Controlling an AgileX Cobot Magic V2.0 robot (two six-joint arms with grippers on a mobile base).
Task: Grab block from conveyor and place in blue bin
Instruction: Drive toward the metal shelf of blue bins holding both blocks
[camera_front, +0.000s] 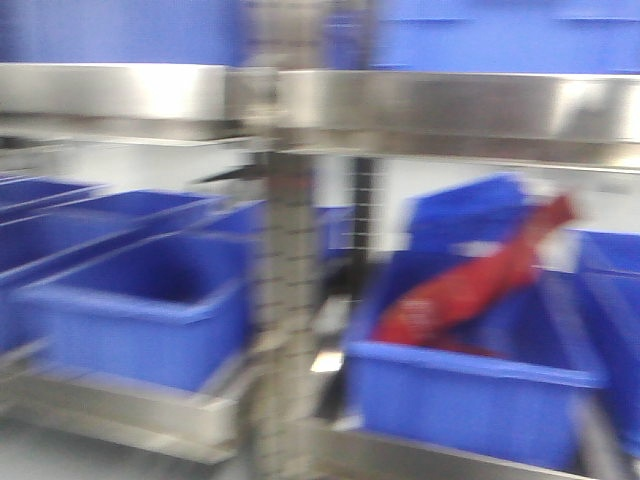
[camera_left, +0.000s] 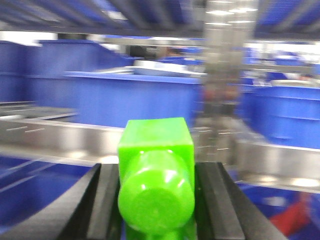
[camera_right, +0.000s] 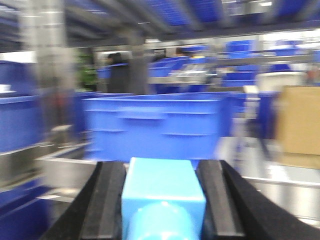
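Observation:
My left gripper is shut on a bright green block with a round stud facing the camera; black fingers press both its sides. In the right wrist view my right gripper is shut on a light blue block, also studded. Blue bins fill the metal rack ahead: one at lower left in the front view, another at lower right. A blue bin stands beyond the green block, another beyond the blue block. The conveyor is out of view. All views are motion-blurred.
Steel shelf rails and an upright post divide the rack. A red bag-like item lies in the lower right bin. A steel ledge runs in front of the left gripper. A brown carton sits at right.

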